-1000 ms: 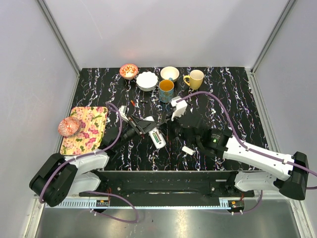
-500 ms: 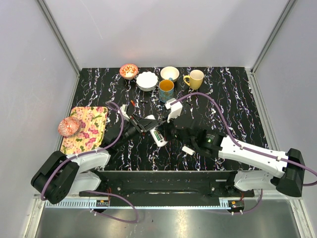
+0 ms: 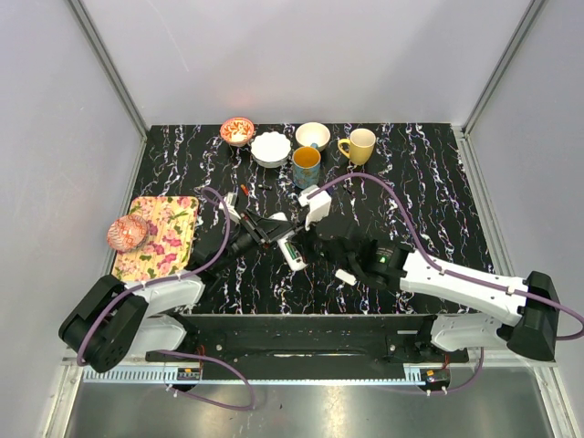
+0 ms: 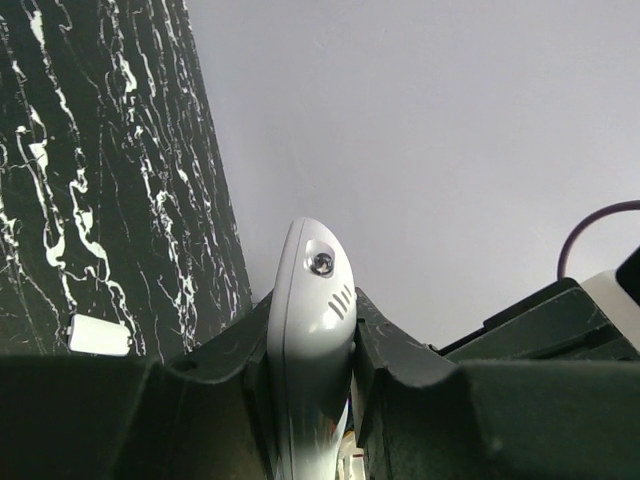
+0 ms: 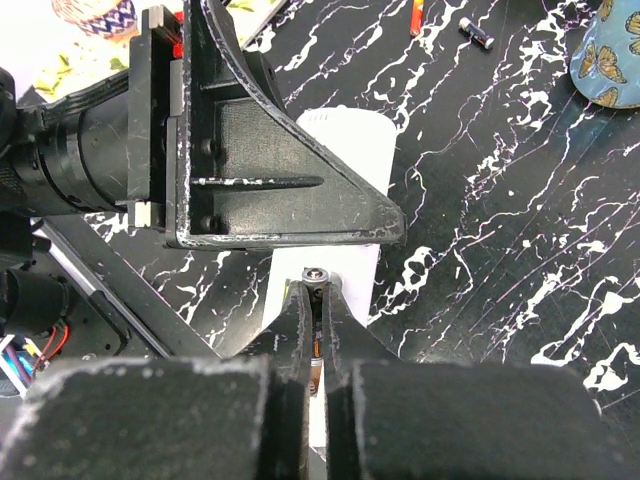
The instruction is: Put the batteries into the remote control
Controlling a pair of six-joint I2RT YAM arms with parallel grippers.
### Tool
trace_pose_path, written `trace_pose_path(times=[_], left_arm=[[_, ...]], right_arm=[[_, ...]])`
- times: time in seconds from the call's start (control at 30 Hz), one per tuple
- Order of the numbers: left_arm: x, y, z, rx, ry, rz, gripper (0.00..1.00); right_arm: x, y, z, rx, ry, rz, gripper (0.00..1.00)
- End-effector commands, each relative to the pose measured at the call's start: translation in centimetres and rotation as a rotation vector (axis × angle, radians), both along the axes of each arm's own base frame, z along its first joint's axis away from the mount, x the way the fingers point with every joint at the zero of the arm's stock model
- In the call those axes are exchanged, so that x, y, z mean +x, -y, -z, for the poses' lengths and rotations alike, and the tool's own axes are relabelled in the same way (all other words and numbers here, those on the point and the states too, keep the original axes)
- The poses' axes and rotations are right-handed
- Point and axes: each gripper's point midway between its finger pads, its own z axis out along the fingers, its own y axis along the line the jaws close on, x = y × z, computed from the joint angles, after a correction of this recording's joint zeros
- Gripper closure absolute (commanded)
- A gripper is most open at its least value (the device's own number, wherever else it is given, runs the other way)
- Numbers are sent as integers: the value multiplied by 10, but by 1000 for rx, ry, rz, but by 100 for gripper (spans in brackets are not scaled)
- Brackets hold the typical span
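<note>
Left tool (image 4: 312,335) is clamped on the remote control (image 4: 308,295): in the left wrist view the white bar stands edge-on between the two black fingers (image 4: 400,365), its rounded end with a small screw-like dot poking out past the fingertips. Remote is off the desk (image 3: 429,182), gripped across its thickness. Right tool (image 5: 316,292) sits just beside the left tool, at the near part of the remote; its fingers are shut and hold nothing; a round metal dot and a coppery sliver show where they meet. In the right wrist view the fingertips point at the white face of the remote just ahead of them; contact cannot be told. One flat finger of the left tool crosses over the remote ahead of the right tool. A small white chip (image 3: 345,276) lies on the desk under the right tool's arm. A loose battery (image 5: 477,33) lies ahead and to the right of the right tool, well apart.
</note>
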Motion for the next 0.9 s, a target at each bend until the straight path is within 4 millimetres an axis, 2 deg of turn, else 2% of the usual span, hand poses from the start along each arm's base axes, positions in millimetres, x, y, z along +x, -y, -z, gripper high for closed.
trace_pose_path(times=[0.0, 0.3, 0.43, 0.67, 0.87], left_arm=[[2, 3, -38, -82, 82, 6, 100], [1, 2, -44, -84, 113, 3, 100], [2, 3, -53, -84, 156, 0, 100], [0, 2, -55, -90, 169, -1, 100], [-2, 1, -51, -91, 163, 0, 100]], right_arm=[[0, 6, 5, -85, 10, -8, 100], [-11, 13, 20, -147, -54, -30, 100], [-17, 12, 33, -195, -128, -34, 100], [-13, 7, 36, -220, -174, 7, 83], [-10, 5, 36, -227, -187, 30, 77]])
